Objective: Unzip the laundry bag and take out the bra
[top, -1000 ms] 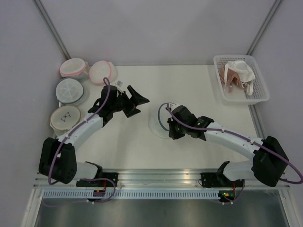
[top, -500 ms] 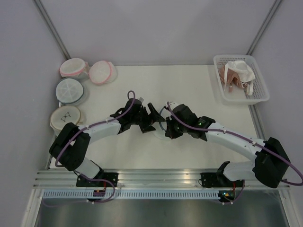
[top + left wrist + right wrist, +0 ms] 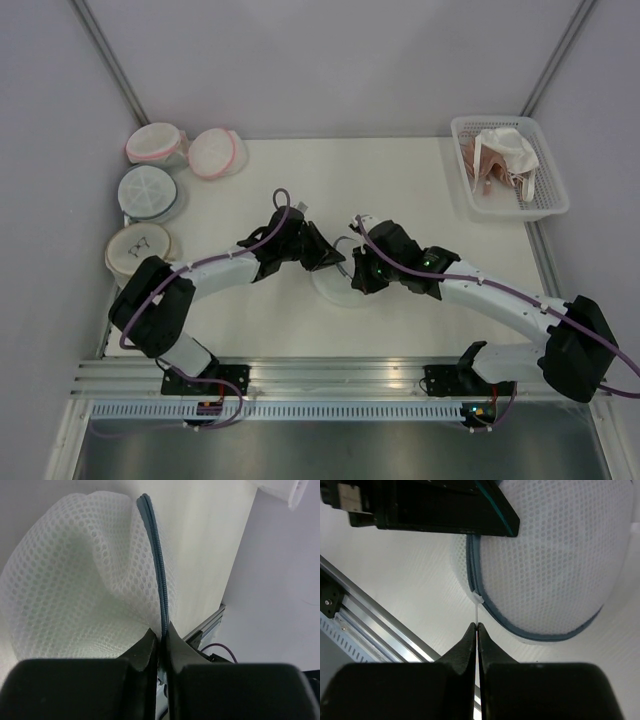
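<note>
Left gripper [image 3: 326, 258] moved onto laundry bag [image 3: 335, 287] mid-tabletop [image 3: 400, 180], jaws clamped on zip rim [image 3: 159, 580] | right gripper [image 3: 477, 626] jaws pinching zip pull [image 3: 477, 611] | round bags [image 3: 150, 190] at left edge, basket [image 3: 462, 170] at far-right corner, well apart.

White domed mesh laundry bag [image 3: 333, 288] at centre of white table [image 3: 420, 200]. Left gripper [image 3: 330, 260] on bag's left rim. Right gripper [image 3: 358, 278] at bag's right, white zip pull tab [image 3: 477, 611] between its fingertips. Along table's left edge, far to near: two pink-rimmed round bags [image 3: 217, 152], light-blue spoked round bag [image 3: 148, 190], tan round bag [image 3: 138, 248]. White plastic basket [image 3: 520, 212] at far right corner, white and pinkish-beige garments [image 3: 500, 155] inside.
</note>
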